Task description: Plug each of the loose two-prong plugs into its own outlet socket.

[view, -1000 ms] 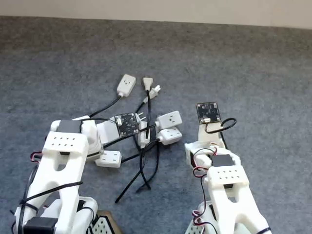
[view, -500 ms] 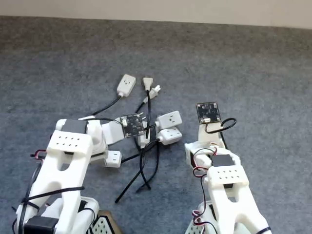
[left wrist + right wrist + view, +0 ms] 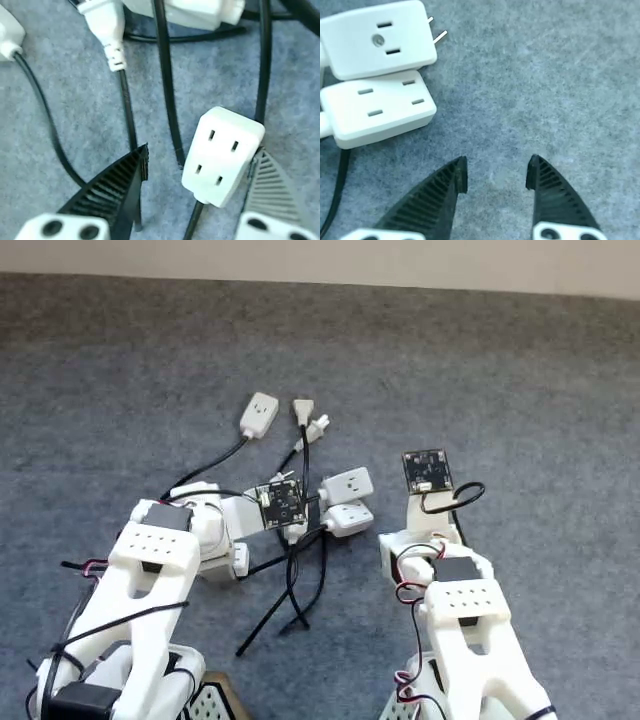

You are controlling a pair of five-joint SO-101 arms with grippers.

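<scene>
My left gripper is open and low over the carpet. A white outlet socket with two pairs of slots lies between its fingers, close to the grey finger. A white two-prong plug on a black cord lies farther ahead. My right gripper is open over bare carpet, short of a white adapter with two prongs and a white outlet socket lying side by side. From above, the left arm leans over the tangle of cords, and two loose plugs lie at the far side.
Another white socket on a black cord lies at the far left of the cluster. Black cords cross the carpet between the two arms. Grey carpet stretches bare to the right and far side.
The left arm has swung right toward the central cluster of sockets, and its wrist now covers most of the socket near its base. The right arm has not moved.
</scene>
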